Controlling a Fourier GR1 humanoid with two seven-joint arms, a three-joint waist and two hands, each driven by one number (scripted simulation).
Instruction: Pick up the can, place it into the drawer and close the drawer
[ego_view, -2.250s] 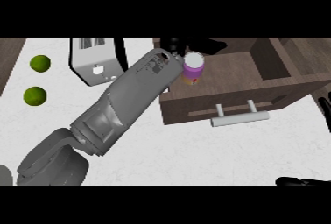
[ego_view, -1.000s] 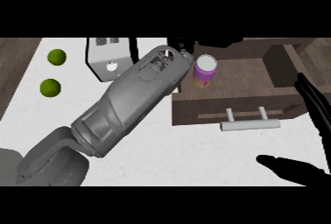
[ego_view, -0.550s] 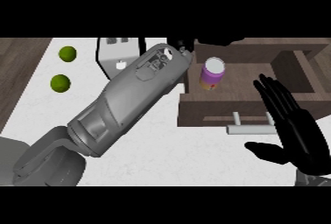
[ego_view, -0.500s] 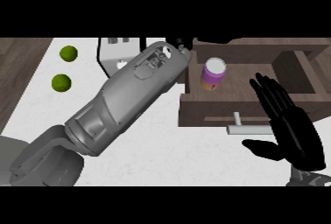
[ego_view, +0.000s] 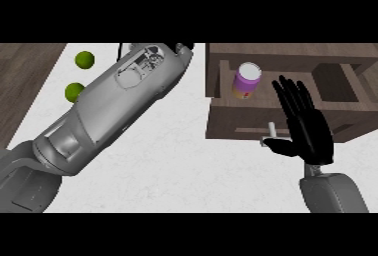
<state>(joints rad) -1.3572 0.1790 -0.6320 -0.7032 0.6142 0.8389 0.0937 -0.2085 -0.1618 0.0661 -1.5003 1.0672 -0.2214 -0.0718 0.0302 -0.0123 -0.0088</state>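
"Can (ego_view: 247, 80) first. Where do you have it?"

"Inside the open drawer (ego_view: 236, 124), upper right of the frame. I see it standing upright, white lid up and purple body below, close to the drawer's left wall. Nothing is holding it."

"And the right hand (ego_view: 308, 131)?"

"It comes up from the lower right, flat and open, with the fingers straight, spread apart and pointing toward the top of the frame. It holds nothing. It overlaps the drawer's wooden front, and its fingertips reach up just right of the can, apart from it. The thumb lies beside the white handle (ego_view: 271, 131), which the palm partly hides. I cannot tell whether hand and handle are touching."

"Left side?"

"The grey left forearm (ego_view: 118, 107) fills the left half, running diagonally from the lower left corner to the top centre. Only a black sliver of the left hand (ego_view: 183, 47) shows at the top edge, just left of the drawer's corner — I cannot tell whether it is open or closed."

"Anything else on the counter?"

"Two green limes sit at the upper left, one (ego_view: 85, 59) above the other (ego_view: 73, 91), both just beside the forearm and well apart from the drawer. They lie on the white counter (ego_view: 173, 170) — a brown wooden strip (ego_view: 22, 85) runs along its left edge."
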